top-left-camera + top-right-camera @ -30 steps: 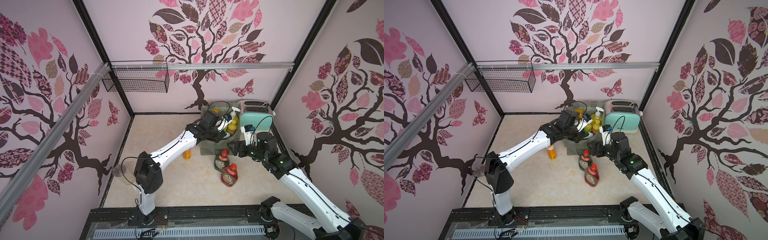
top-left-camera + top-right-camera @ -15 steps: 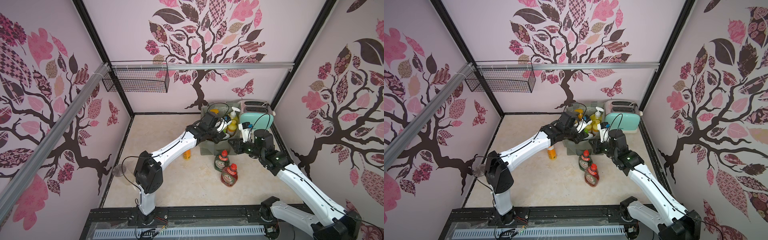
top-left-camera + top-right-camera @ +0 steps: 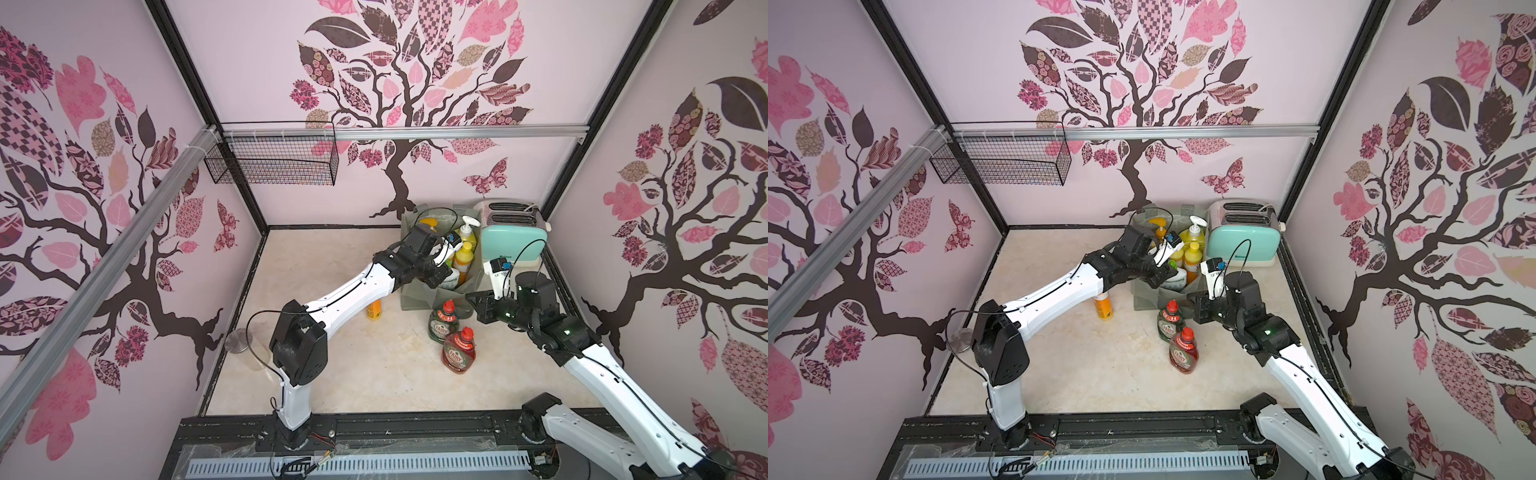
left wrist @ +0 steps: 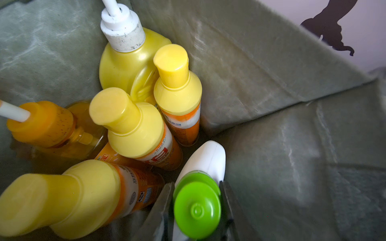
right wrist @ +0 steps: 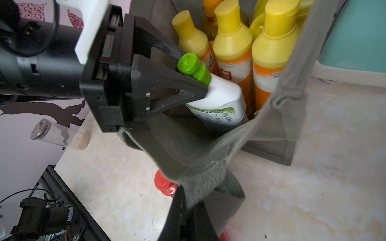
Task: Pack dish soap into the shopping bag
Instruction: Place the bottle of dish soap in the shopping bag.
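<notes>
The grey-green shopping bag [image 3: 419,293] [image 3: 1144,298] stands by the back wall and holds several yellow and orange dish soap bottles [image 4: 129,125]. My left gripper [image 4: 196,185] reaches into the bag, shut on the neck of the white green-capped bottle [image 4: 197,206] [image 5: 219,98], which tilts near the front wall. My right gripper [image 5: 188,200] [image 3: 471,297] is shut on the bag's front rim fabric [image 5: 200,181]. A green Fairy bottle [image 3: 444,325] and a red one [image 3: 459,352] stand on the table in front of the bag. A small orange bottle [image 3: 375,309] stands under the left arm.
A mint toaster [image 3: 513,241] sits right of the bag against the back wall. A black wire basket [image 3: 274,160] hangs on the back wall. A clear jar with a metal lid [image 3: 239,347] stands at the table's left edge.
My right gripper has closed on the bag's front rim after moving in to it. The left arm has kept still with the white bottle.
</notes>
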You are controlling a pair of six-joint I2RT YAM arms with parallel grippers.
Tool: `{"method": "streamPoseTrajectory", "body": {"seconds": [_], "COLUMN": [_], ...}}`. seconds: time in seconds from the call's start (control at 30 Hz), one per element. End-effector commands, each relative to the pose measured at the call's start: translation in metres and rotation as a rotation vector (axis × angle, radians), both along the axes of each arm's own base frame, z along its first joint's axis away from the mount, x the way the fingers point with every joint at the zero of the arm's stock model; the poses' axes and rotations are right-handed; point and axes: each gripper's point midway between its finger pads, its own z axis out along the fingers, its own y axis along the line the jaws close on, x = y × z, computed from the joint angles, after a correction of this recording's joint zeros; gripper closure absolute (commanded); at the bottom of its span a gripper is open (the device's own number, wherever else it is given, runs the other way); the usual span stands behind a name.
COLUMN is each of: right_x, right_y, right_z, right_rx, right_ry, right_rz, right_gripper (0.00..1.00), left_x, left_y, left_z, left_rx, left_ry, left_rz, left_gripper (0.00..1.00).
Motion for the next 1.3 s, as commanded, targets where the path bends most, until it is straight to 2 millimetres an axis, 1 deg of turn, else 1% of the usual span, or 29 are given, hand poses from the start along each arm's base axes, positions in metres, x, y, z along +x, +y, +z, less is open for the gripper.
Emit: {"method": "streamPoseTrajectory", "body": {"seconds": [0.0, 0.07, 0.27, 0.37, 0.67, 0.8, 0.87, 0.93, 0.97, 1.03, 1.13, 1.2, 1.27], "right_x": [-0.007, -0.007, -0.006, -0.005, -0.004, -0.003, -0.003, -0.003, -0.003, -0.003, -0.003, -0.002, -0.002], "right_y": [0.000, 0.002, 0.006, 0.007, 0.008, 0.007, 0.007, 0.006, 0.006, 0.006, 0.005, 0.005, 0.005], "right_z": [-0.001, 0.005, 0.030, 0.037, 0.041, 0.041, 0.040, 0.040, 0.039, 0.039, 0.039, 0.039, 0.038], "right_rx": [-0.008, 0.002, 0.037, 0.042, 0.044, 0.037, 0.032, 0.029, 0.029, 0.028, 0.026, 0.024, 0.022], "right_ry": [0.015, 0.008, -0.035, -0.049, -0.057, -0.061, -0.061, -0.061, -0.060, -0.059, -0.063, -0.064, -0.063], "right_rz": [0.021, 0.029, 0.043, 0.047, 0.050, 0.048, 0.048, 0.046, 0.045, 0.043, 0.041, 0.041, 0.040], "right_gripper": [1.00, 1.00, 1.00, 1.00, 1.00, 1.00, 1.00, 1.00, 1.00, 0.99, 0.96, 0.94, 0.91], "left_x": [0.005, 0.006, 0.013, 0.017, 0.027, 0.027, 0.026, 0.024, 0.022, 0.019, 0.014, 0.010, 0.006], "left_y": [-0.013, -0.014, -0.015, -0.015, -0.011, -0.010, -0.008, -0.005, -0.004, -0.001, 0.004, 0.007, 0.010], "left_z": [0.010, 0.004, -0.014, -0.024, -0.057, -0.061, -0.057, -0.050, -0.044, -0.034, -0.014, 0.004, 0.021], "left_rx": [-0.068, -0.058, -0.029, -0.025, 0.013, 0.017, 0.015, 0.008, 0.001, -0.009, -0.032, -0.061, -0.087], "left_ry": [-0.006, 0.000, 0.021, 0.034, 0.074, 0.077, 0.074, 0.067, 0.062, 0.049, 0.033, 0.024, 0.017], "left_rz": [-0.023, -0.025, -0.018, -0.012, 0.010, 0.015, 0.019, 0.020, 0.019, 0.020, 0.028, 0.031, 0.038], "left_gripper": [1.00, 1.00, 1.00, 1.00, 1.00, 0.99, 0.99, 0.93, 0.87, 0.81, 0.68, 0.57, 0.47]}}
